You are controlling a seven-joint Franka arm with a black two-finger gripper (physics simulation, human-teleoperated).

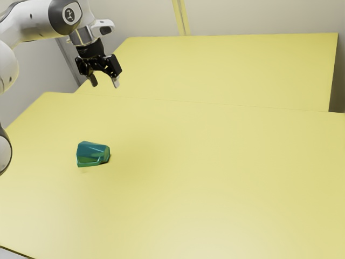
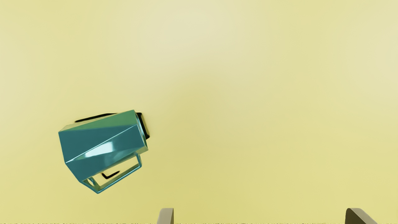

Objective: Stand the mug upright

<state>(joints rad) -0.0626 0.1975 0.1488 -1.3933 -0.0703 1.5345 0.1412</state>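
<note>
Status of part: the teal faceted mug (image 1: 92, 154) lies on its side on the yellow surface (image 1: 215, 162), below the jaws and well apart from them, outside the gap between them. Its handle (image 2: 119, 179) projects from the flank of the mug that faces the jaws in the wrist view. The two ends differ in width; which one is the mouth cannot be told with certainty from these angles, so confirm this before selecting the direction of rotation.

Status of tool: the black two-finger gripper (image 1: 104, 84) is raised above the surface. The jaws are released, spread wide, with nothing between them.

Step in hand, as judged: approach to the mug, ahead of a grasp. The upright condition is not met.

Next move: shift the jaws sideways until the mug is centred below the gap, align them across its body, then lower. Keep clear of the handle; a jaw landing on it could roll the mug or spoil the grip. Once the mug is held securely, lift slightly, rotate it base-down, and set it on the surface before release.
</note>
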